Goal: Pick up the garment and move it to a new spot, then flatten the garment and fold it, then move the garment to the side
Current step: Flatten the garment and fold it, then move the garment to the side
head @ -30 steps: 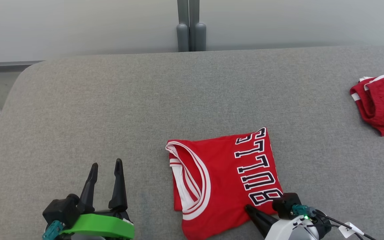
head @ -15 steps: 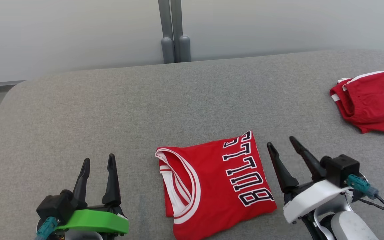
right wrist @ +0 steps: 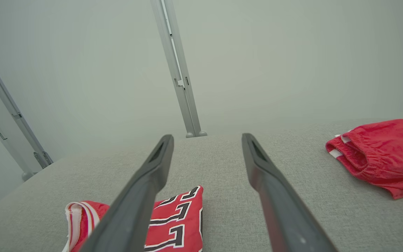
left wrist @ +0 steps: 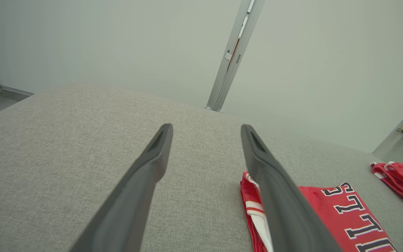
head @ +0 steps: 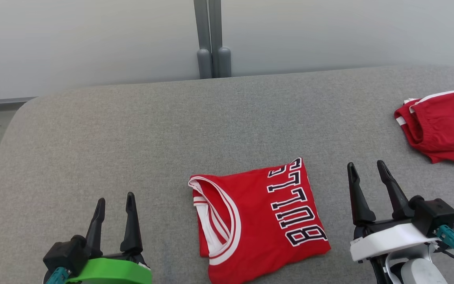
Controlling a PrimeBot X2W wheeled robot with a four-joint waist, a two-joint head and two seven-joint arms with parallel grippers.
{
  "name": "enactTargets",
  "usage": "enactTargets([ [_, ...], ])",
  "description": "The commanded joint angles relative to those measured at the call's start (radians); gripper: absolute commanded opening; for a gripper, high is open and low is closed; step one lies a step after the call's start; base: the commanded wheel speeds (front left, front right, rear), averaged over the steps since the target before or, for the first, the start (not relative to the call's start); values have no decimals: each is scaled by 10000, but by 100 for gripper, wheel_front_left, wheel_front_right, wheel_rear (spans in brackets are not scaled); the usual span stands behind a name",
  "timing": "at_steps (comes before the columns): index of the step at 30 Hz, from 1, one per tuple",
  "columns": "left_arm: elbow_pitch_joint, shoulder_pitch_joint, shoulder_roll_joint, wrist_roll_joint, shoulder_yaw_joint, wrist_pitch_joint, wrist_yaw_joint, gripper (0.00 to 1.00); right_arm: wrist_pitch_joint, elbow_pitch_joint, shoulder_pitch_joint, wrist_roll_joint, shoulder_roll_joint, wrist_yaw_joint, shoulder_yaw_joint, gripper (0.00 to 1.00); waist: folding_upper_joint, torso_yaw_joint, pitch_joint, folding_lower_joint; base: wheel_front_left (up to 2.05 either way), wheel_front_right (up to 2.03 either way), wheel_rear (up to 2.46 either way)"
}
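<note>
at the near left, the left gripper [head: 116,198] hangs over the grey padded surface [head: 132,130], its 2 dark fingers spread with nothing between them. to its right, near the middle, the jersey [head: 258,217] lies folded flat on the padding, with the white-trimmed neckline on the left and black-and-white lettering on the right. at the near right, the right gripper [head: 365,164] stands near the jersey's right edge without touching it, its fingers also spread and empty. at the far right lies a crumpled red cloth [head: 443,132] with white trim, well apart from the jersey.
</note>
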Motion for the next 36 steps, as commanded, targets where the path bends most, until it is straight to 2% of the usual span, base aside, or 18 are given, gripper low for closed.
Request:
enactTargets([
  [1,-45,164,27,0,33,-28,40,100,-107,81,115,-112,34,4,-52,100,-1,22,-4,0,0,0,0],
  [22,-201,187,27,25,-161,-27,128,100,-98,620,-402,-553,13,4,-123,100,-1,197,88,0,0,0,0],
  [30,-96,6,27,-95,-344,-27,129,100,2372,1770,-817,-205,-557,4,187,100,-1,676,238,0,0,0,0],
  [36,-86,-124,26,-256,-459,-27,190,100,3708,2791,-1349,836,-959,4,673,100,-1,1210,558,0,0,0,0],
])
